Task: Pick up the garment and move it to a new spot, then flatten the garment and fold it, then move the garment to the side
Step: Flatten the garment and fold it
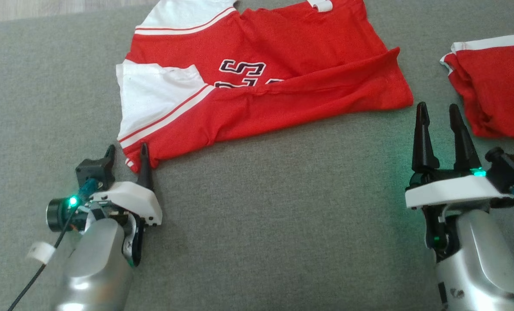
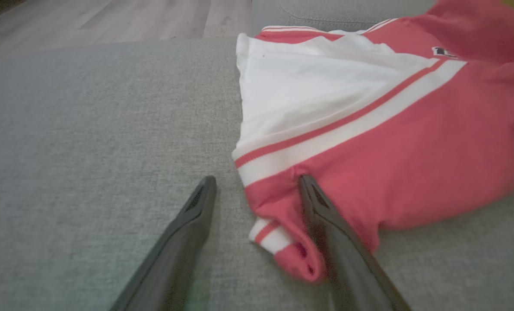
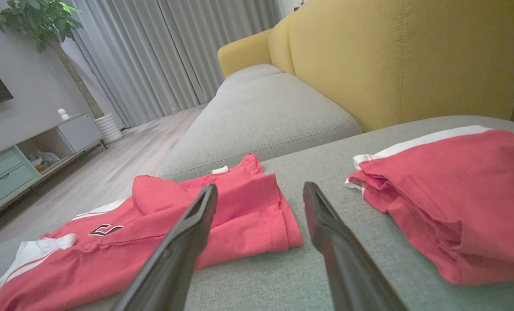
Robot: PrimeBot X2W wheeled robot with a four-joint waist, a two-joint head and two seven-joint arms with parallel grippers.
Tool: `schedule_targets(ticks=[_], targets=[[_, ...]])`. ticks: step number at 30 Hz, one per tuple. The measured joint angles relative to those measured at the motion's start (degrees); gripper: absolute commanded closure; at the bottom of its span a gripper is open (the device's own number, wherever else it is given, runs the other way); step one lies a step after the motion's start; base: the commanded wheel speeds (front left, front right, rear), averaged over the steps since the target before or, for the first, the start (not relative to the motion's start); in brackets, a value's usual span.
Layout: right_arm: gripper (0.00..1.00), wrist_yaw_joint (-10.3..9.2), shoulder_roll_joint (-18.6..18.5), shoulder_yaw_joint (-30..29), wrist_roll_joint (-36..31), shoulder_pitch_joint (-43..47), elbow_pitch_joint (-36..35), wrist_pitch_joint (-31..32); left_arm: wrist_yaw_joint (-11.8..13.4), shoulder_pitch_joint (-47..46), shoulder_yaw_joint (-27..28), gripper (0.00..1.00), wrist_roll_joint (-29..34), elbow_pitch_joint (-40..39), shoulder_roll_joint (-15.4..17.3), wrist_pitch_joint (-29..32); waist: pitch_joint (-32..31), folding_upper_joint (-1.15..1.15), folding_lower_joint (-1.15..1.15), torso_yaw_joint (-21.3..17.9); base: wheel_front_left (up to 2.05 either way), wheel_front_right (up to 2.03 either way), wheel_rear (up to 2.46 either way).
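Got the garment point(image 1: 257, 86), red with white sleeves, lying half folded across the grey cushion point(image 1: 261, 224). Left gripper point(image 1: 127, 149) down at its near corner, jaws spread wide, one finger over the cloth, the other on bare cushion. Right gripper point(image 1: 437, 108) just off the hem, jaws spread too, holding nothing. Second red garment point(image 1: 494, 82) bunched up on the right. Across the room, a TV cabinet point(image 3: 6, 172), open shelf with something crumpled inside, too small to make out.

garment point(image 1: 283, 86) | red-white jersey | partly folded, rumpled | on grey cushion
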Motion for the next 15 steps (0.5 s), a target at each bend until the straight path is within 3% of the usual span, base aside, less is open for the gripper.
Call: schedule_targets(ticks=[1,2,3,4,11,15], targets=[[0.0,0.0,0.0,0.07,0.02,-0.38,0.26,0.0,0.0,-0.31,-0.24,0.0,0.0,0.47,-0.01,0.55,-0.19,0.0,0.0,0.0,0.0,0.0,0.0],[0.0,0.0,0.0,0.13,0.01,-0.71,0.44,0.0,-0.04,-0.51,-0.57,0.22,0.0,0.81,-0.07,0.87,-0.42,0.0,0.0,0.04,0.0,0.0,0.0],[0.0,0.0,0.0,0.24,-0.02,-0.88,0.67,0.0,-0.19,-0.64,-0.89,0.87,0.0,0.99,-0.18,1.23,-0.67,0.0,0.0,0.11,0.0,0.0,0.0],[0.0,0.0,0.0,0.29,-0.15,-0.95,1.19,0.0,-0.29,-0.69,-1.11,1.0,0.0,1.19,-0.4,1.29,-0.94,0.0,0.0,0.2,0.0,0.0,0.0],[0.0,0.0,0.0,-1.37,-3.28,-1.31,6.24,2.65,-0.27,0.27,-1.45,1.0,0.0,0.73,-1.02,-1.62,-2.82,0.0,0.0,1.26,0.0,0.0,0.0],[0.0,0.0,0.01,-3.38,-7.25,-4.05,10.0,6.26,-0.27,0.96,-1.55,1.0,0.1,-3.81,-0.91,-4.99,-3.68,0.0,0.0,2.28,0.0,0.0,0.0]])
